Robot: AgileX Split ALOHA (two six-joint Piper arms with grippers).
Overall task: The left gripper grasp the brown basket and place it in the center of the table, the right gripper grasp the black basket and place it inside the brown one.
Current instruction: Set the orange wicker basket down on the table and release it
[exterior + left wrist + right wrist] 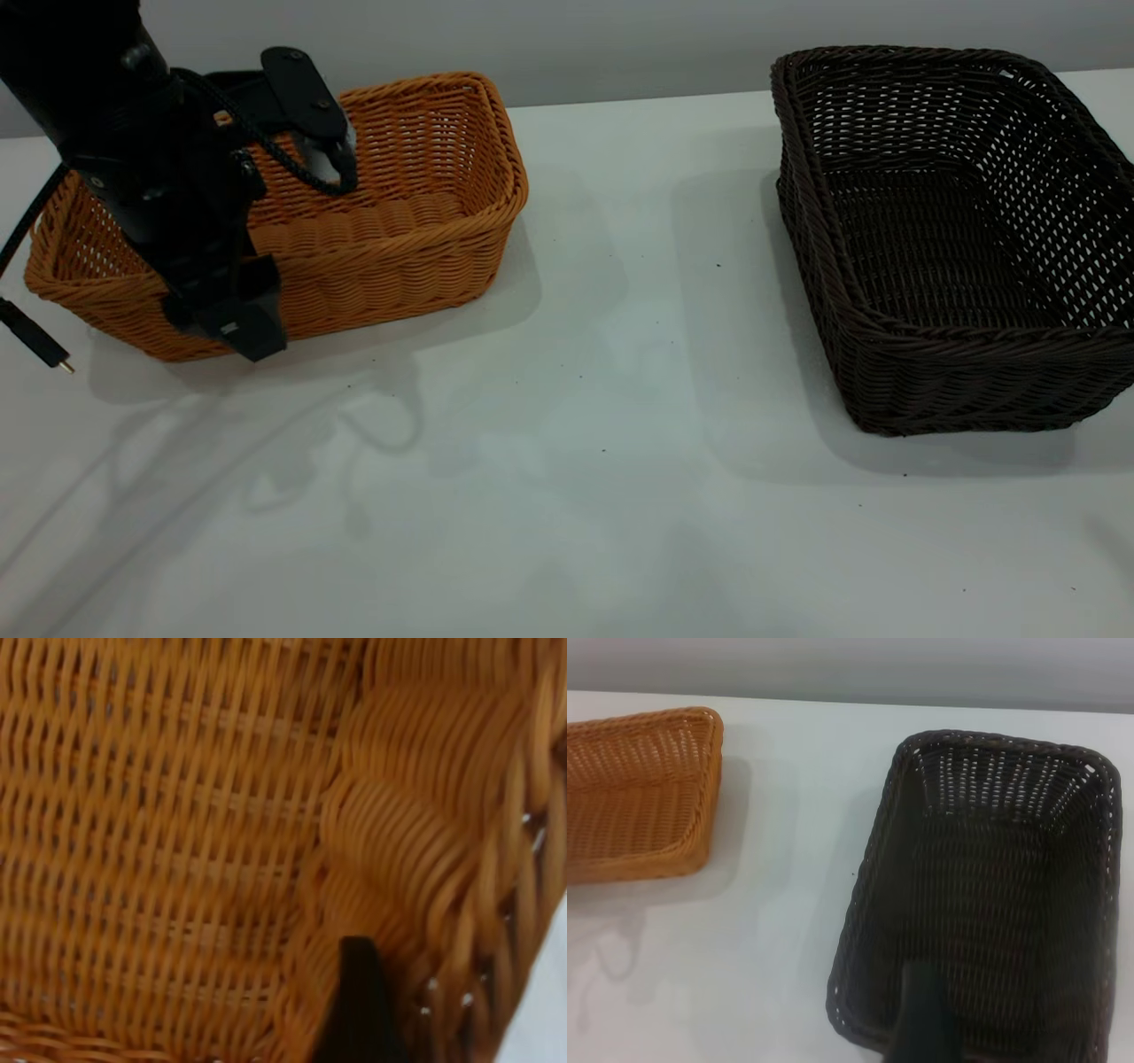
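Orange-tan brown basket [416, 221] with left gripper [235, 323] at its near rim; jaw opening cannot be told.

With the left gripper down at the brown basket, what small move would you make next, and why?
Probably close the left gripper on the near wall of the brown basket. It sits low over that wall, one finger inside against the weave, and the basket rests at the table's left side, not centre.

Two baskets sit here, one brown basket [416, 221] and one black basket [957, 239].
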